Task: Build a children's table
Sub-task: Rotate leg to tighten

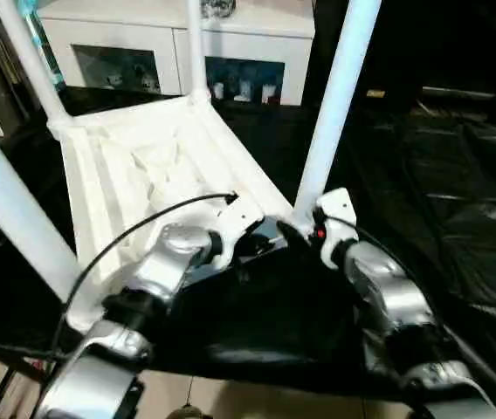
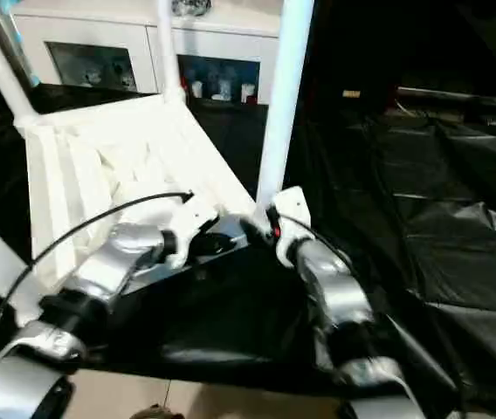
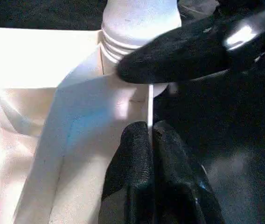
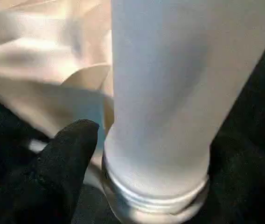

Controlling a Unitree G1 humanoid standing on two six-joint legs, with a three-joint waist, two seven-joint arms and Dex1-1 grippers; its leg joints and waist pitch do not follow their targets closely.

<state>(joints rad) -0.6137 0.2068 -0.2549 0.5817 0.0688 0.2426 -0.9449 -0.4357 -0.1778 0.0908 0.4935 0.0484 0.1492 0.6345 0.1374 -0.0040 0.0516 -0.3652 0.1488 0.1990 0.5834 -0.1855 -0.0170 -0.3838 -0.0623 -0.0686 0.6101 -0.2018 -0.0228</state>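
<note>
The children's table lies upside down on black cloth, its white ribbed top facing up with several white tube legs standing in the corner sockets. My left gripper is shut on the thin rim of the top beside the near right corner; in the left wrist view the fingers pinch that white edge. My right gripper sits at the foot of the near right leg, open. One black finger stands just beside the leg's threaded base. That finger crosses in front of the socket.
A white glass-door cabinet stands behind the table. Crinkled black cloth covers the surface to the right. A black cable arcs over my left forearm. Tiled floor shows below the near edge.
</note>
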